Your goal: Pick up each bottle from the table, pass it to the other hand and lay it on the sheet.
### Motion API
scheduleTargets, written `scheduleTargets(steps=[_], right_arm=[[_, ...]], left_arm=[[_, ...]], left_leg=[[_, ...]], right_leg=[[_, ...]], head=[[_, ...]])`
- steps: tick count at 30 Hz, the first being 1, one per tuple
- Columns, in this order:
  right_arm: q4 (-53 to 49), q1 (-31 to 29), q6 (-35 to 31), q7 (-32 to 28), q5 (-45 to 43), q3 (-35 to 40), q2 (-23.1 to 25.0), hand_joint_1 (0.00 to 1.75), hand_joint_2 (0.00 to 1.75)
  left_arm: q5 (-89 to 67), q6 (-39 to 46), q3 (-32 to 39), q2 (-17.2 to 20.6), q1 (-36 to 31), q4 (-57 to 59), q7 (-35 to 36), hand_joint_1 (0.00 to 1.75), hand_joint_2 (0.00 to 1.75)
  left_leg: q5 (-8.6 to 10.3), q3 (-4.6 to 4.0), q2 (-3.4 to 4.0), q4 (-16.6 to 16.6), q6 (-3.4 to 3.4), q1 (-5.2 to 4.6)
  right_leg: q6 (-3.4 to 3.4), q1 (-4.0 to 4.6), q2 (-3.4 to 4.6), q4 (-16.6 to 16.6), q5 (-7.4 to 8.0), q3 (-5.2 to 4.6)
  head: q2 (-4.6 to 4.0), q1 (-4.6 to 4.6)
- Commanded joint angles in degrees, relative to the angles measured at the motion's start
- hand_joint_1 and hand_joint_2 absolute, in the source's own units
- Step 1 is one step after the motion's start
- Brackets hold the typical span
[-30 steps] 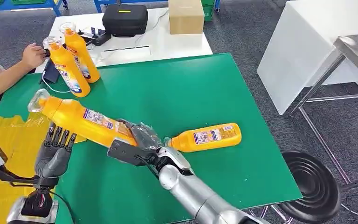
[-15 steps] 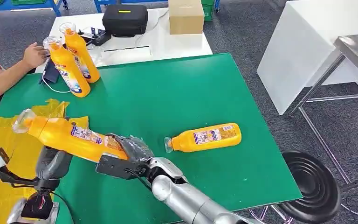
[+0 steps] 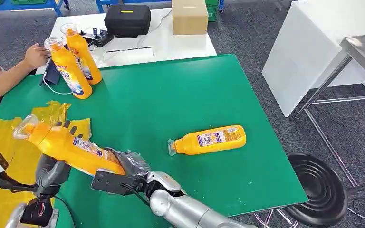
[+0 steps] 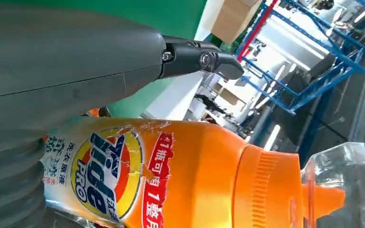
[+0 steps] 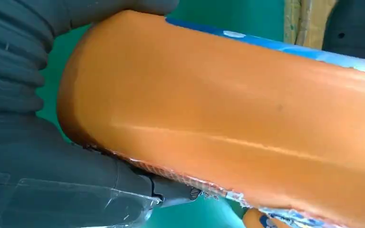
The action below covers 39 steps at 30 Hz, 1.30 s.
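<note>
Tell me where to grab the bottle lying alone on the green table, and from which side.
Grip the lying bottle across its broad labelled body, coming down from above with the fingers on its two long sides. It lies flat, cap toward the robot's left, with bare green table all round, so the sides look free; the narrow neck would likely give a poorer hold.

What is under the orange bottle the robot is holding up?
Under the held bottle is the left hand, its fingers coming up behind it, above the yellow sheet and green table. The palm contact is hidden.
</note>
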Motion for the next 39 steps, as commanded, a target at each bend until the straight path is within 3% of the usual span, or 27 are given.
scheduleTargets(steps=[1, 4, 8, 17, 18, 19, 39], right_arm=[[2.36, -1.53, 1.01, -1.28, -0.12, 6.13, -0.85, 1.75, 1.75], [1.87, -2.10, 1.66, -1.61, -1.04, 6.98, -0.85, 1.75, 1.75], [1.60, -2.70, 1.99, -1.74, -2.11, 8.08, -0.85, 1.75, 1.75], [1.76, -3.09, 1.93, -1.99, -3.17, 8.89, -0.85, 1.75, 1.75], [1.90, -3.21, 1.84, -2.07, -3.45, 9.12, -0.85, 1.75, 1.75], [1.96, -3.26, 1.76, -2.14, -3.62, 9.28, -0.85, 1.75, 1.75], [2.64, -3.06, 1.21, -2.51, -3.48, 9.09, -0.85, 1.75, 1.75]], left_arm=[[-6.41, -3.03, -5.99, 5.05, -2.33, 0.92, -2.06, 0.00, 1.75], [-8.14, -8.50, -8.92, 10.15, -2.22, 1.29, -3.97, 0.00, 1.75], [-9.48, -13.23, -10.83, 14.07, -1.26, 0.55, -5.88, 0.00, 1.75], [-9.74, -14.40, -11.75, 15.26, -1.23, 0.79, -7.33, 0.00, 1.75], [-9.52, -14.35, -11.59, 15.24, -1.28, 0.96, -7.68, 0.49, 1.75], [-9.38, -14.30, -11.48, 15.12, -1.23, 1.00, -7.82, 1.75, 1.75], [-4.68, -13.43, -10.33, 12.68, -0.16, 0.60, -6.83, 1.75, 1.75]], left_leg=[[-0.04, 0.15, -0.32, -0.02, -0.03, 0.11], [-0.01, 0.03, -0.18, 0.01, -0.03, 0.06], [-0.03, 0.06, -0.10, 0.02, -0.04, 0.09], [-0.03, 0.10, -0.22, 0.00, -0.01, 0.12], [-0.01, 0.03, -0.13, 0.00, -0.01, 0.07], [-0.03, 0.09, -0.17, 0.00, -0.02, 0.11], [-0.01, 0.09, -0.16, -0.05, 0.00, 0.05]], right_leg=[[0.00, 0.09, -0.05, -0.07, -0.07, 0.24], [-0.01, 0.05, -0.02, -0.01, -0.03, 0.07], [-0.02, 0.07, 0.08, 0.02, -0.03, 0.06], [0.01, 0.08, 0.04, -0.02, -0.04, 0.16], [0.01, 0.04, 0.03, 0.00, -0.02, 0.07], [0.01, 0.07, 0.05, -0.01, -0.04, 0.14], [0.02, 0.02, 0.01, -0.04, -0.03, 0.14]], head=[[0.00, 0.00], [0.00, 0.00], [0.00, 0.00], [0.00, 0.02], [0.00, 0.02], [0.00, 0.02], [0.00, 0.02]])
